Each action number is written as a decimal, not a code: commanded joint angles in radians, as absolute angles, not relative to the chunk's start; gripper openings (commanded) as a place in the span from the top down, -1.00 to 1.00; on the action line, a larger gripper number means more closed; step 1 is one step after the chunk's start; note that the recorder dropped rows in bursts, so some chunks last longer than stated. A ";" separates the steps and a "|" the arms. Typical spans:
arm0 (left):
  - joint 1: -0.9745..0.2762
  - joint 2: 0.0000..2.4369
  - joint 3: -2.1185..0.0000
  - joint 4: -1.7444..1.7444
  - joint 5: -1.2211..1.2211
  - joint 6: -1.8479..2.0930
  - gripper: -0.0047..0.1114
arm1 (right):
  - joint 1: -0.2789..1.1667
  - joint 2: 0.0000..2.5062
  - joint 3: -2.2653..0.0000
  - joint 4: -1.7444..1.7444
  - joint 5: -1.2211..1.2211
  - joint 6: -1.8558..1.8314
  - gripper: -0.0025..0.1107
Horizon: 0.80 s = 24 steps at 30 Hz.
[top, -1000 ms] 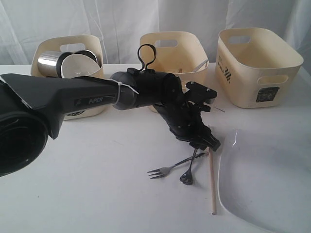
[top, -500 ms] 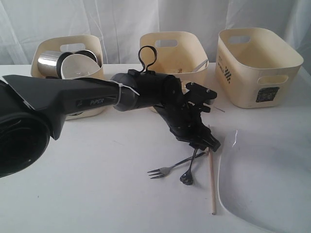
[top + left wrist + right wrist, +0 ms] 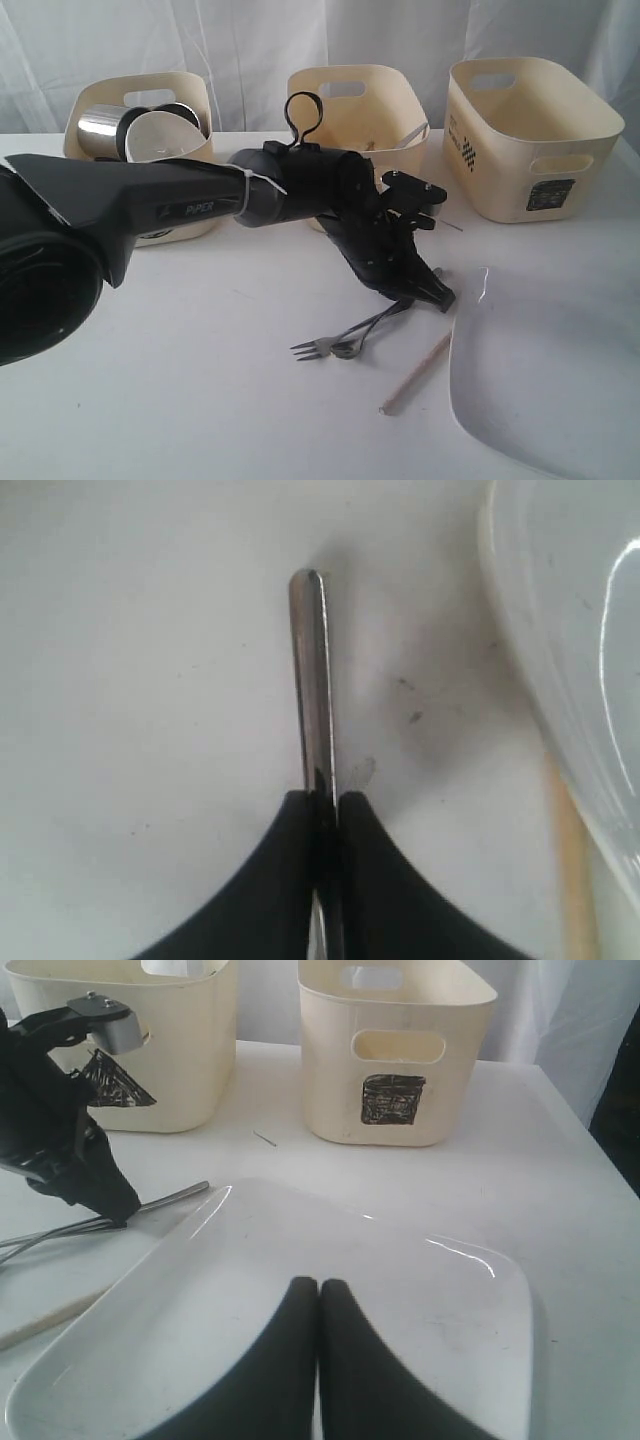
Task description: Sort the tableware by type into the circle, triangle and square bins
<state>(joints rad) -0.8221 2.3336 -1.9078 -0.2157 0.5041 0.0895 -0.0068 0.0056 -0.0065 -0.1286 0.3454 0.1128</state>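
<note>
Left bin [image 3: 195,95] holds steel mugs [image 3: 100,127], white bowl [image 3: 160,138]; middle bin [image 3: 330,115], right bin [image 3: 510,170] contents hidden. Your left gripper [image 3: 322,802] clamps spoon handle [image 3: 308,660]; right gripper [image 3: 319,1288] pinched closed, empty.

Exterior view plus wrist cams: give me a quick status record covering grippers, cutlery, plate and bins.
left gripper: shut on the spoon handle
second steel piece: beside the spoon; cannot tell whether it is also gripped
right gripper: shut, empty, above the plate
chopstick: lying loose beside the plate
left bin: mugs and white bowl inside
middle bin: contents unclear
right bin: inside not visible
</note>
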 commanded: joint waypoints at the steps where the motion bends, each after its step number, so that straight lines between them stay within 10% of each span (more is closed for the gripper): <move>1: -0.825 2.322 -1.897 -0.189 0.586 0.085 0.92 | -0.010 0.000 0.000 -0.127 0.343 0.110 0.96; 20: -0.825 2.076 -1.899 -0.107 0.578 0.113 0.92 | -0.010 0.000 0.000 -0.127 0.343 0.110 0.96; 24: -0.825 2.085 -1.899 -0.105 0.705 0.137 0.48 | -0.010 0.000 0.000 -0.127 0.343 0.110 0.96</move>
